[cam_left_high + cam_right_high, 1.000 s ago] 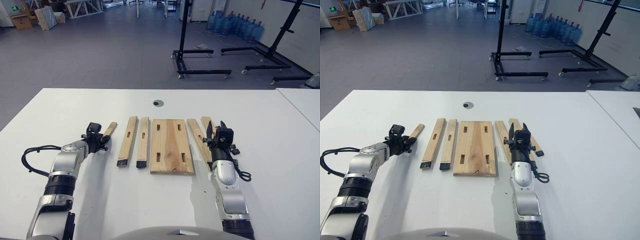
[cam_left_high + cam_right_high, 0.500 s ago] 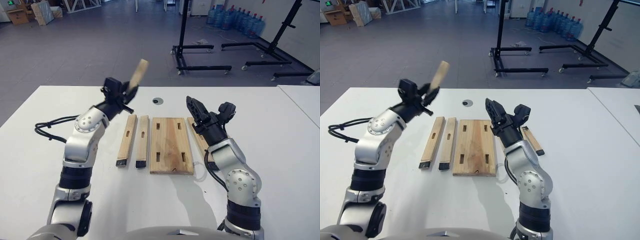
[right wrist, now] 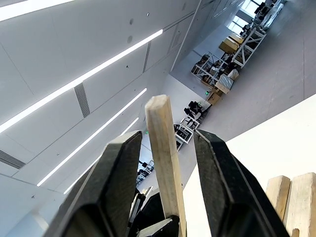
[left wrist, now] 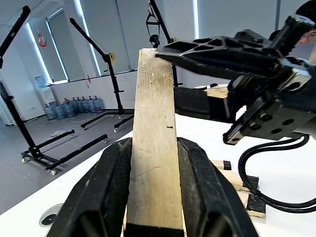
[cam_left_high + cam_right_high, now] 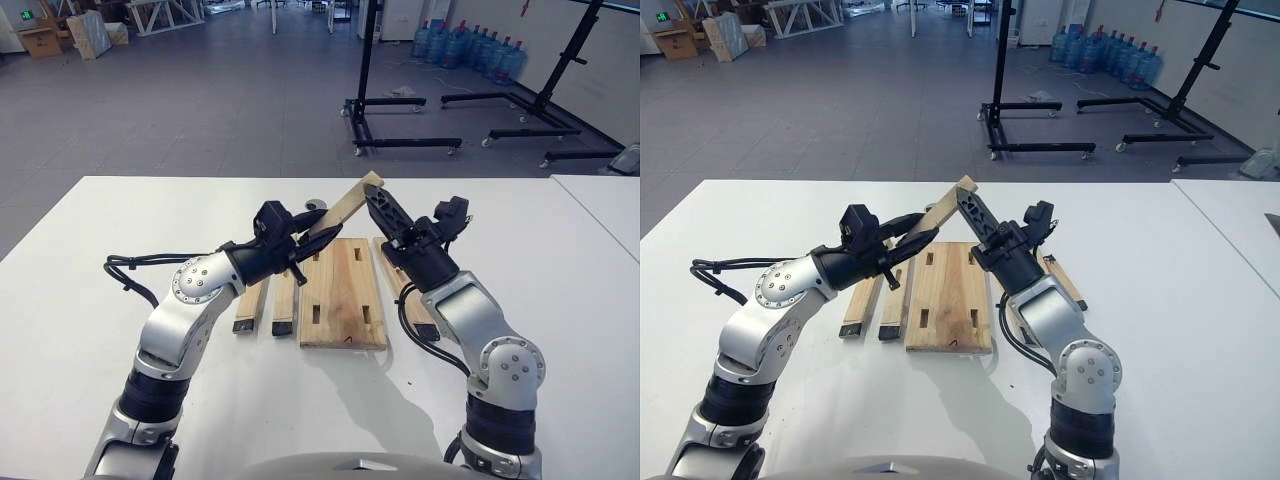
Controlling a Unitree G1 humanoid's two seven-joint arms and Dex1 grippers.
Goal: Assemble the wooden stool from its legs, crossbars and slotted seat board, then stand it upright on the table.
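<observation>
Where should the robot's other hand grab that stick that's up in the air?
Its bare top end, coming from the robot's right. The left hand clamps the stick at its lower end, and it slants up over the seat board toward the right hand, whose open fingers sit either side of that tip.

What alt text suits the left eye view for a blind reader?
The left gripper holds a wooden bar slanting up above the slotted seat board, its top end between the open fingers of the right gripper. More wooden pieces lie flat beside the board on a white table.
</observation>
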